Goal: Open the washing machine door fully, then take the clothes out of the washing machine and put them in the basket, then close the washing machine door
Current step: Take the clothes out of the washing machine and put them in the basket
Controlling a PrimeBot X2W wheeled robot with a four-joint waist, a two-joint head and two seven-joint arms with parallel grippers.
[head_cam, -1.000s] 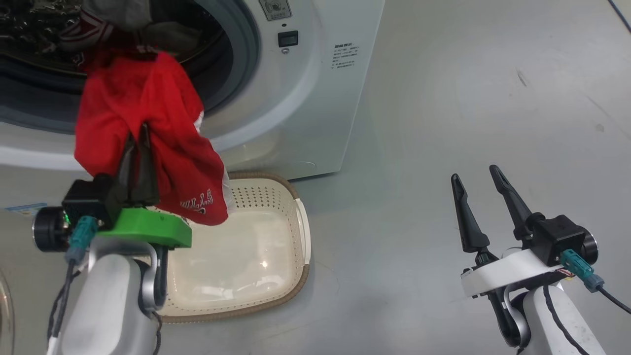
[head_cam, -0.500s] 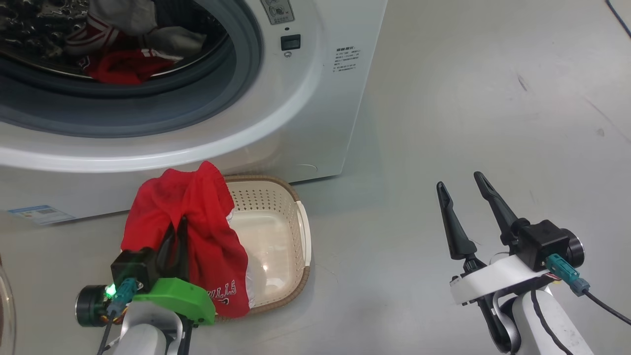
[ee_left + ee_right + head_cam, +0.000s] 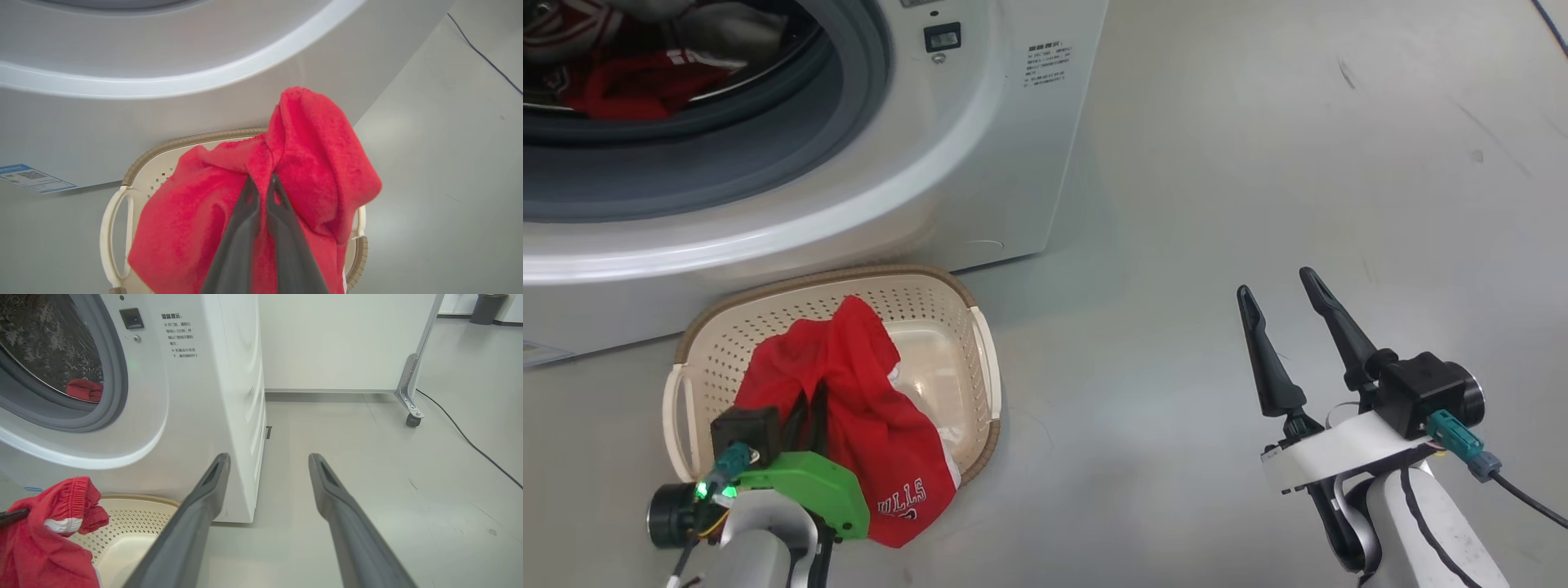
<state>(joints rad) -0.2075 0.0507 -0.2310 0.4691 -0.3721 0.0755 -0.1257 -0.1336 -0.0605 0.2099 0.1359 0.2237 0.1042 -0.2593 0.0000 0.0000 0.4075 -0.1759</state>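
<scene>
Lowered since a second ago from the drum mouth: red garment (image 3: 866, 408), now draped over the near right corner of the basket (image 3: 984, 359), pinched tight in the left gripper (image 3: 261, 179). Right gripper (image 3: 1276, 282) as before, spread wide, holding nothing, above the floor (image 3: 1258, 147). More clothes (image 3: 629, 86) left inside the washing machine (image 3: 980, 147). Basket close against the machine's front, on smooth grey flooring; beyond, a white wheeled partition (image 3: 347, 339) and a black cable (image 3: 461, 433).
</scene>
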